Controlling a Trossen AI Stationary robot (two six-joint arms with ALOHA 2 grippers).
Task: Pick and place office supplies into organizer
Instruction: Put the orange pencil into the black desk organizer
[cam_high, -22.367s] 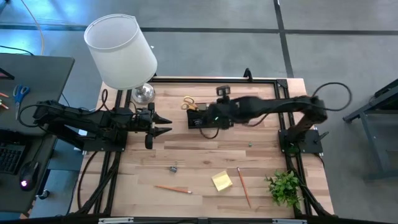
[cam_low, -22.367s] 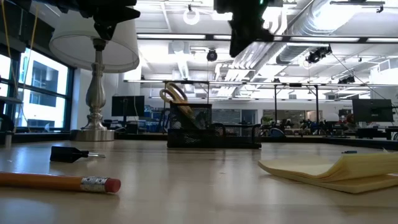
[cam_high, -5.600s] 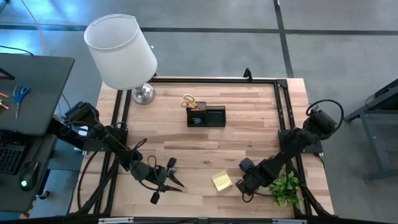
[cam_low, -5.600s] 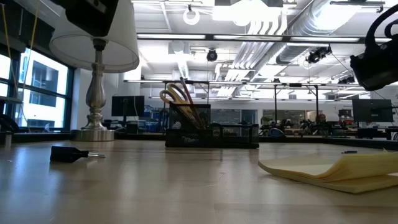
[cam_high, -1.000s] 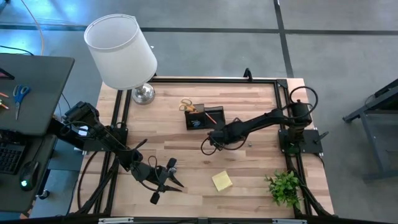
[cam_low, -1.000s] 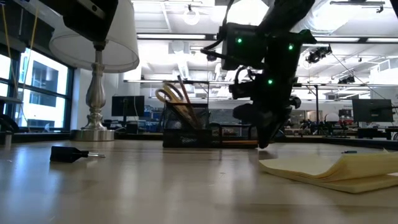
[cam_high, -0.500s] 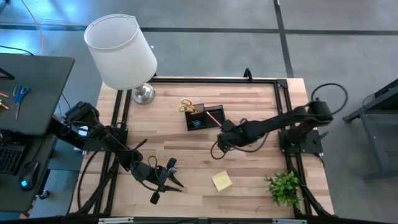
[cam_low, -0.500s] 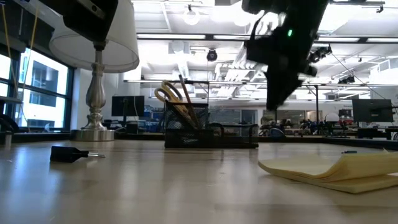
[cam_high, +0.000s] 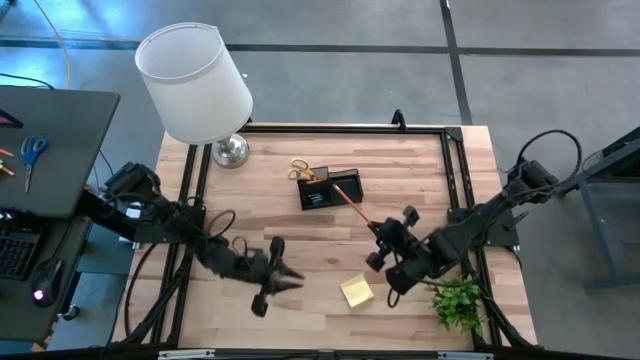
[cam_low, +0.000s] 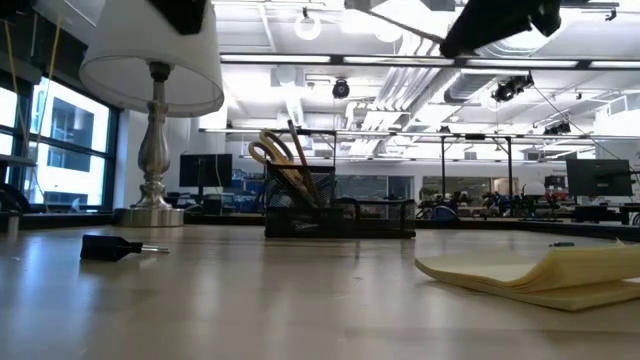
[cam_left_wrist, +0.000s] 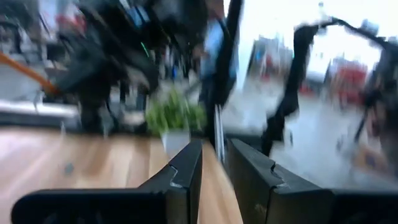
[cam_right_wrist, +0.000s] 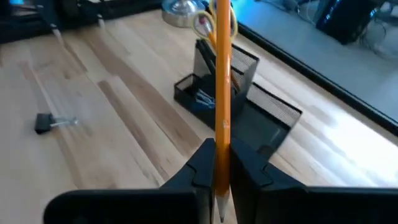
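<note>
Our right hand (cam_high: 383, 245), raised, grips a pencil (cam_right_wrist: 222, 81) aimed at the organizer (cam_high: 331, 189) at 10 o'clock; left hand (cam_high: 285, 281) narrow.

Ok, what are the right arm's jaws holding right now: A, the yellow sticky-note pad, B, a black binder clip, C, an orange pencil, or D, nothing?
C: the right wrist view shows the right gripper with its jaws closed on an orange pencil, while the sticky-note pad and the binder clip lie on the table.
</note>
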